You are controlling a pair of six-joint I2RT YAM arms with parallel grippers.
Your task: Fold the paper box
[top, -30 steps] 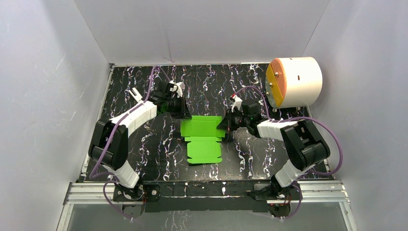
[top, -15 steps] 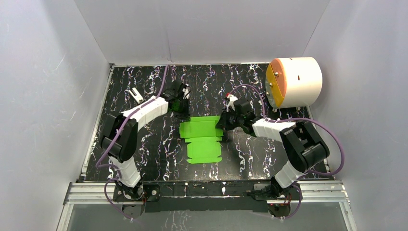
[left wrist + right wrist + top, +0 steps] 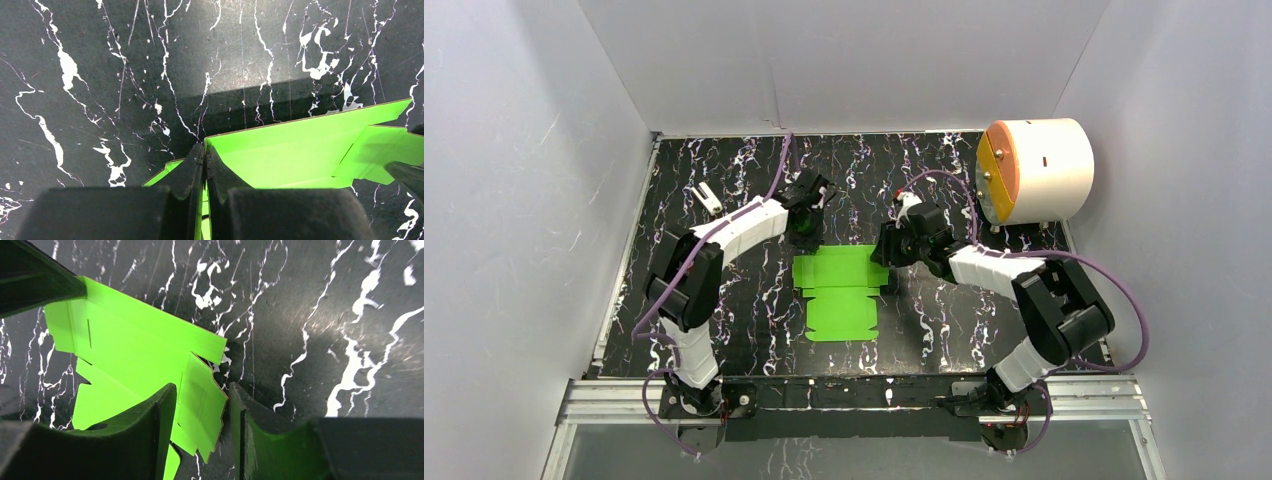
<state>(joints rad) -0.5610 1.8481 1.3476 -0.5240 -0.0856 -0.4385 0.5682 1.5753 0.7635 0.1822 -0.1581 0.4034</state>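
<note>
The paper box [image 3: 839,295] is an open die-cut sheet on the table [image 3: 724,200], lying between the two grippers and extending from them toward the arm bases. The left gripper [image 3: 805,225] is at the sheet's far left corner. In the left wrist view its fingers [image 3: 190,170] are closed to a hairline gap, with green card showing between them and on both sides, so the judgement is that it pinches the corner of the far panel [image 3: 290,150]. This panel appears raised off the table ahead of the fingers and casts a shadow beyond its edge. The right gripper [image 3: 886,252] is at the far right corner. Its fingers [image 3: 160,415] stand well apart with a notched side tab [image 3: 202,400] between them, and no clamping contact is visible. Progress assessment: early stage. Only the far panel and the side tabs show any lift. The panels on the base side of both grippers lie flat, no wall stands upright and no tab is tucked. Outstanding work: raise the walls, fold the side tabs inward and close the lid.
</note>
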